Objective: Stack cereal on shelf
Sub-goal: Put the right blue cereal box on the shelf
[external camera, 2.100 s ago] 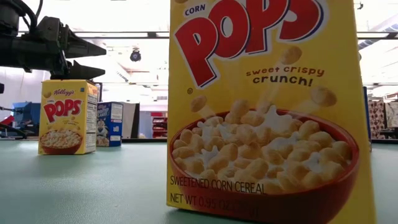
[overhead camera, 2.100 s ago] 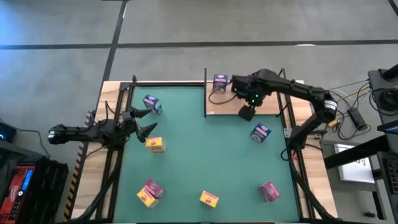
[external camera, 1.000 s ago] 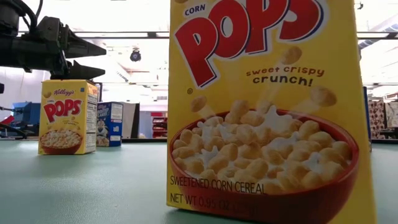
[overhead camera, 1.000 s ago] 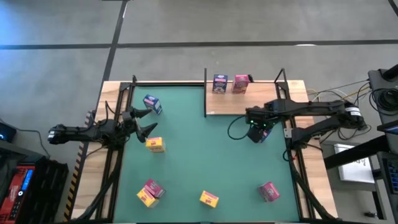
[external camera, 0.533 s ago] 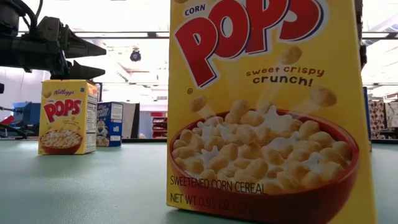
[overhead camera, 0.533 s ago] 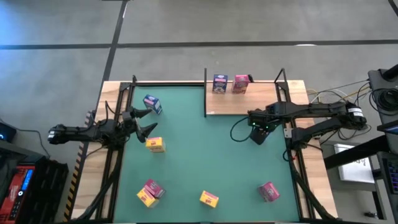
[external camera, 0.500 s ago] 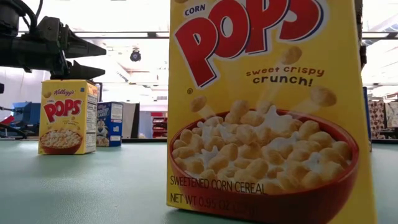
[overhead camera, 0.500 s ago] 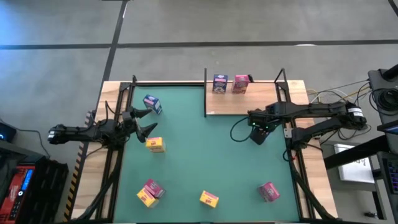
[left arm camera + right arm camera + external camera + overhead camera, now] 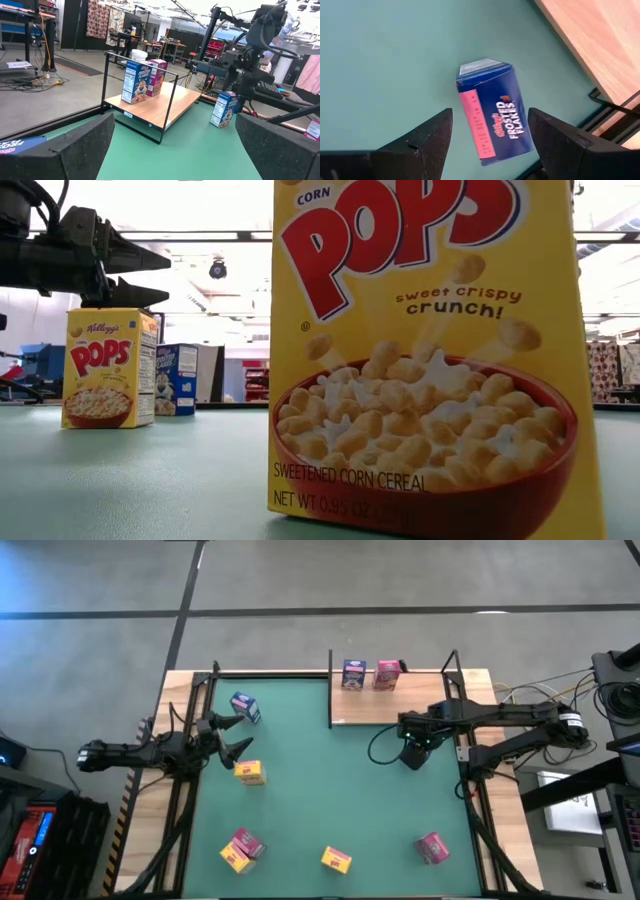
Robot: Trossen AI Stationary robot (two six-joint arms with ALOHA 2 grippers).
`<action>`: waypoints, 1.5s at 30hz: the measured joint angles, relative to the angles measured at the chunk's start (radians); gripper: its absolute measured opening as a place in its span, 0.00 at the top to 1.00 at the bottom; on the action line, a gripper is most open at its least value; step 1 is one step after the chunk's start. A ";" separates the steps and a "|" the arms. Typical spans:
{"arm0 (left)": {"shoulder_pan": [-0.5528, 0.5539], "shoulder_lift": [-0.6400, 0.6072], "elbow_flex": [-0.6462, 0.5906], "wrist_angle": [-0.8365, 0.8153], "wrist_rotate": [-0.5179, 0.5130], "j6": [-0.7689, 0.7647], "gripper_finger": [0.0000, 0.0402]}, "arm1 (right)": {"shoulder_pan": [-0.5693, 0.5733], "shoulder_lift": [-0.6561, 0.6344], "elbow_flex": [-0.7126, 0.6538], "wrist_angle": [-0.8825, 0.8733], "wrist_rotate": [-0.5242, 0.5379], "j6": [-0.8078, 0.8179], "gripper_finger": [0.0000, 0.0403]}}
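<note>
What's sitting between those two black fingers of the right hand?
A blue Frosted Flakes cardboard box on the green mat, seen in the right wrist view. The right hand hovers above it, fingers open, not touching.

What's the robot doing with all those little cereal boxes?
It is putting them on a small wooden shelf. A blue box and a pink box already stand there. The right gripper hovers, open, over another blue box on the green table. The left gripper waits, open.
</note>
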 joint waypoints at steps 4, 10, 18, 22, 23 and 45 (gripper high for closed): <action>0.000 0.000 0.000 0.000 0.000 0.000 0.00 | 0.000 0.000 -0.001 -0.016 0.010 -0.012 0.39; 0.000 0.000 0.000 0.000 0.000 0.000 0.00 | 0.000 0.002 -0.037 -0.019 0.011 -0.038 0.39; 0.000 0.000 0.000 0.000 0.000 0.000 0.00 | -0.002 0.009 -0.063 0.013 0.012 -0.081 0.39; 0.000 0.000 0.000 0.000 0.000 0.000 0.00 | -0.002 0.009 -0.095 0.043 0.013 -0.103 0.39; 0.000 0.000 0.000 0.000 0.000 0.000 0.00 | -0.002 0.009 -0.104 0.048 0.013 -0.104 0.39; 0.000 0.000 0.000 0.000 0.000 0.000 0.00 | -0.002 0.009 -0.154 0.201 -0.006 -0.133 0.63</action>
